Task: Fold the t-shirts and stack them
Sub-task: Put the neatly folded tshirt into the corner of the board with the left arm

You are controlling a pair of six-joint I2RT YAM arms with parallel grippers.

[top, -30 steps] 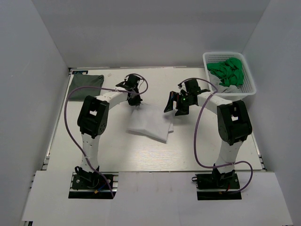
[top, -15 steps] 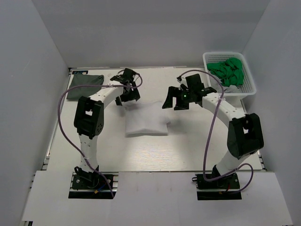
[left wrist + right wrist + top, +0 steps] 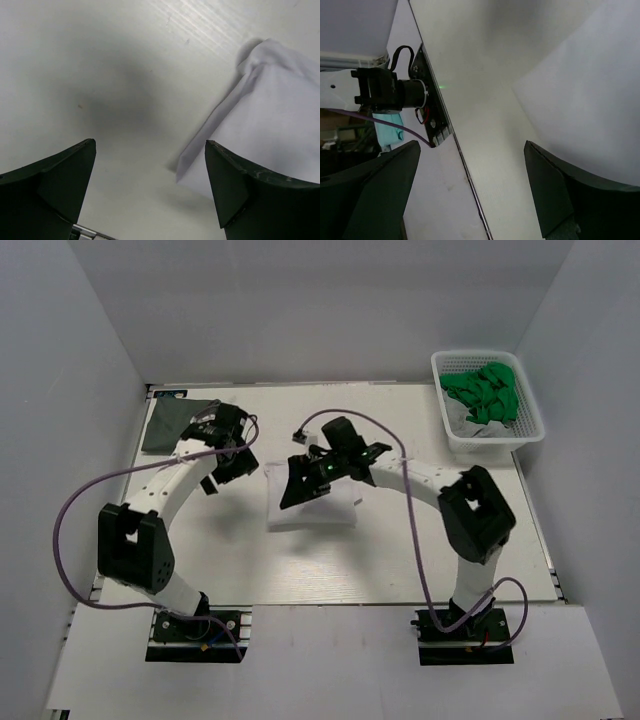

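I'm running the left fingers [image 3: 55, 185] and right fingers [image 3: 560, 190] wide and empty. The white t-shirt [image 3: 328, 512] is lying folded mid worktop [image 3: 400, 550], the dark t-shirt [image 3: 170, 426] far-left. I'm aiming to pinch all its layers together for stacking.

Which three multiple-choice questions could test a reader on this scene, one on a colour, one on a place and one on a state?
1. What colour is the folded shirt in the middle of the table?
A. white
B. red
C. blue

2. Where does the dark shirt lie?
A. at the near edge
B. at the far left corner
C. in the middle

3. How do the left fingers stand?
A. open, holding nothing
B. shut on the dark shirt
C. shut on a cable

Answers:
1 A, the cloth is plain white in the top view.
2 B, it lies flat by the left wall, at the back.
3 A, the left wrist view shows a wide gap, with nothing clamped.
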